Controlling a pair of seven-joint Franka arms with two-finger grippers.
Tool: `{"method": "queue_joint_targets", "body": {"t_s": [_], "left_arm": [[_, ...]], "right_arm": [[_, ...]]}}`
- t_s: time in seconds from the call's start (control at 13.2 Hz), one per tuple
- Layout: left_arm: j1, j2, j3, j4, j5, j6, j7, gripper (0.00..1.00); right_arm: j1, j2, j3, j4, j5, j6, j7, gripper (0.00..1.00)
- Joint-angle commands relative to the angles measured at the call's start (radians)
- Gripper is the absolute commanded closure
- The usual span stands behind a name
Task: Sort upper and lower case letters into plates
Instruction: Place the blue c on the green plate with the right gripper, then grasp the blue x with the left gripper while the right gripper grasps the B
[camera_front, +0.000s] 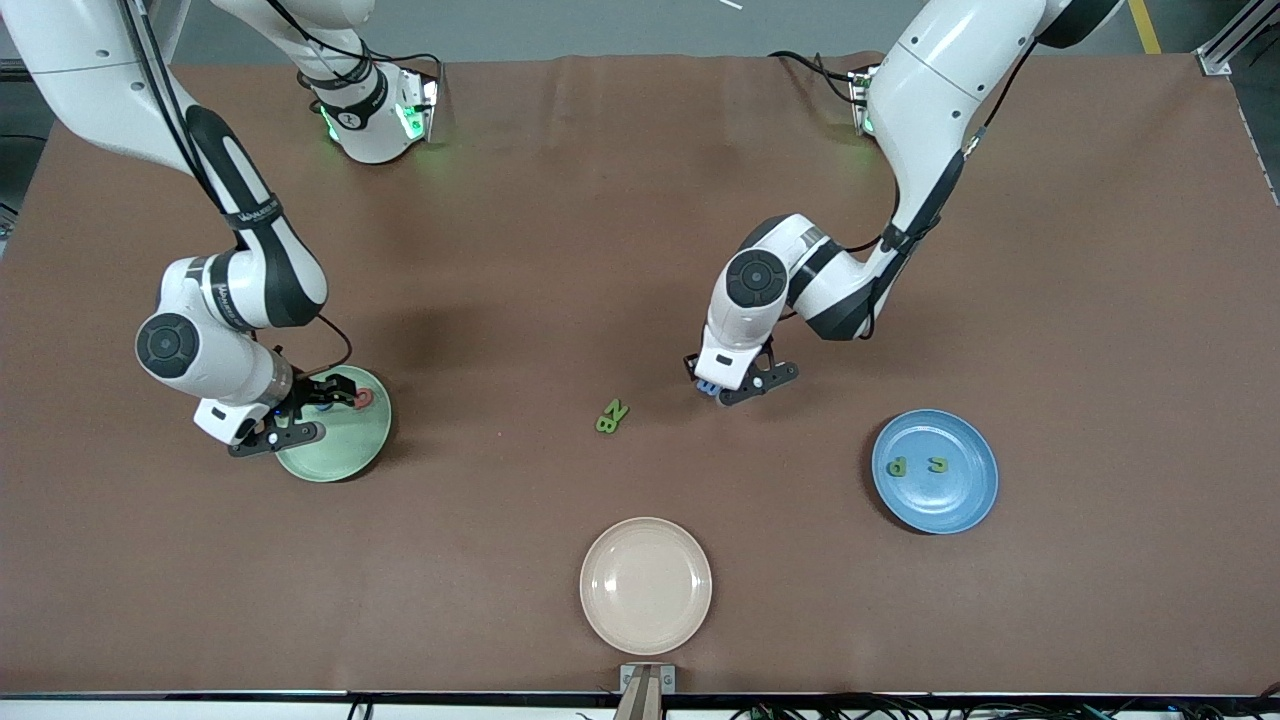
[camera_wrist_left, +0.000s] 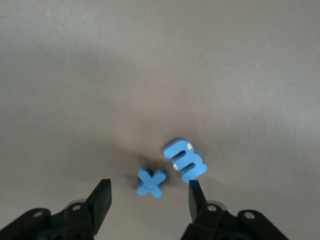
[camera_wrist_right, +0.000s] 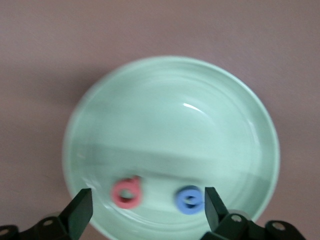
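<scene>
The right claw (camera_wrist_right: 145, 207) is spread wide over the green plate (camera_wrist_right: 170, 100), where two letters lie. The left claw (camera_wrist_left: 149, 199) is held open around the blue x (camera_wrist_left: 151, 181) mid-surface; the blue plate (camera_front: 960, 500) sits toward the left arm's end.

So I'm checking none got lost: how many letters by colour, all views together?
Green: 4, namely N and B on the table, plus two in the blue plate
Blue: 3, namely x, m, one in the mint plate
Red: 1, mint plate
Total: 8
</scene>
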Motion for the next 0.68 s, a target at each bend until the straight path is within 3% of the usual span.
{"method": "queue_joint_targets", "body": {"t_s": [0.0,0.45,0.6], "left_arm": [[-0.006,-0.006,0.003,-0.051,0.023,0.073,-0.019,0.31],[-0.019,0.006,0.005,-0.063,0.021,0.084,-0.020,0.31],[-0.012,0.006,0.006,-0.065,0.021,0.084,-0.019,0.39]], "right_arm": [[0.133,-0.012,0.001,0.057,0.022,-0.043,0.246,0.00],[0.394,0.166,0.000,0.285,0.022,-0.042,0.812,0.00],[0.463,0.230,-0.002,0.383,0.010,-0.043,1.002,0.00]]}}
